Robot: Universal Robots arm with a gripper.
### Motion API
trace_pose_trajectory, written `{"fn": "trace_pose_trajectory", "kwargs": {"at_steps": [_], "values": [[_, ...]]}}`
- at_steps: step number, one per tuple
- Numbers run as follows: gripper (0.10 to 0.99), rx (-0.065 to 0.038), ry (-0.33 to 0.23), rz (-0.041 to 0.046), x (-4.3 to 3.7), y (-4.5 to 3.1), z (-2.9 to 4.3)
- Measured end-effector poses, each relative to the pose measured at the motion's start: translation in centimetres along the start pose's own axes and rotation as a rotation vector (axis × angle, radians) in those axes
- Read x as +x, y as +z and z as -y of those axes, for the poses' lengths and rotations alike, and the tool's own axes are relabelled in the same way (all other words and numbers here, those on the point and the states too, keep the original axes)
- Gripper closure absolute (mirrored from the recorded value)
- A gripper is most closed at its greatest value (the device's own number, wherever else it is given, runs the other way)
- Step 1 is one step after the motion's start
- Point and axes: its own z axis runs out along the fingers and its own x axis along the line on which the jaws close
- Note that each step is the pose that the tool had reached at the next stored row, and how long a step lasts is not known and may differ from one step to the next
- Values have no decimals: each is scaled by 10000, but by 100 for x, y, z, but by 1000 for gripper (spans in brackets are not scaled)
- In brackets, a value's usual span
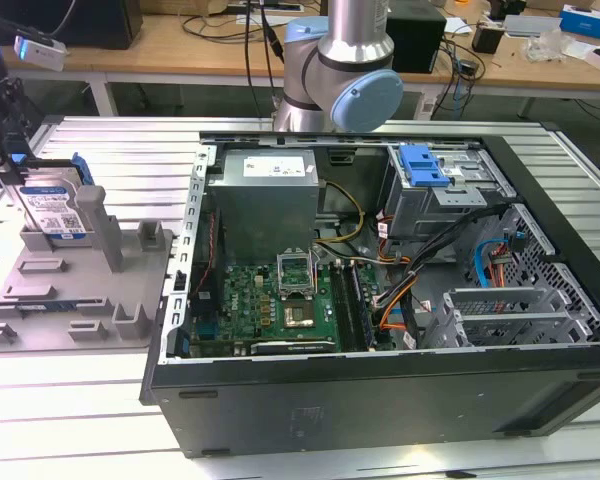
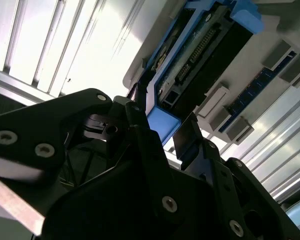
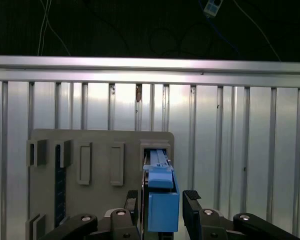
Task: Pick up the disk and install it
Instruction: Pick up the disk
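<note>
- Grey is your landmark: a moulded fixture plate (image 1: 100, 290) lying flat on the ribbed aluminium table (image 1: 60, 410). Everything below is placed from it.
- You will find the disk (image 1: 52, 208) standing on its short edge in a slot at the fixture plate's far corner. It is upright, with its white-and-blue label facing you in the exterior view and its blue carrier rail around the edges.
- Your gripper (image 3: 162, 197) hangs directly over that slot and reaches down onto the disk from above.
- In the first wrist view the disk is seen edge-on, with one of the black fingers (image 3: 192, 200) on each side of the blue rail.
- The jaws stand apart and straddle the disk. A thin strip of table shows between the rail and one finger, so they are not clamped on it.
- The disk sits in the fixture plate's slot, not lifted.
- Beside the fixture plate, toward the exterior view's right, the open computer case (image 1: 380, 400) lies on its side.
- Inside the case, the power-supply box (image 1: 265, 200) is on the side nearer the fixture plate. The metal drive cage (image 1: 450, 205) with its blue latch (image 1: 425, 165) is on the side farther from it.
- The arm's elbow joint (image 1: 345, 70) rises behind the case, well apart from the fixture plate.
</note>
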Motion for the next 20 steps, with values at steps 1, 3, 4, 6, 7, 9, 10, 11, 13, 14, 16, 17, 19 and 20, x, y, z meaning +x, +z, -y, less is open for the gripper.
{"fn": "trace_pose_trajectory", "kwargs": {"at_steps": [1,3,4,6,7,9,10,11,13,14,16,17,19,20], "values": [[604,0,0,0,0,5,0],[604,0,-1,0,0,17,0],[604,0,-2,0,0,22,0],[604,-1,-3,0,-1,33,0],[604,-1,-3,0,-1,40,0],[604,0,-4,0,-1,49,0],[604,-1,-5,0,-1,53,0],[604,0,-5,0,-1,57,0],[604,0,-5,0,-1,67,0],[604,0,-6,0,-1,71,0],[604,-1,-7,0,-1,79,0],[604,-1,-7,0,-1,82,0],[604,-1,-7,0,-1,84,0],[604,-1,-8,-1,-1,85,0]]}}
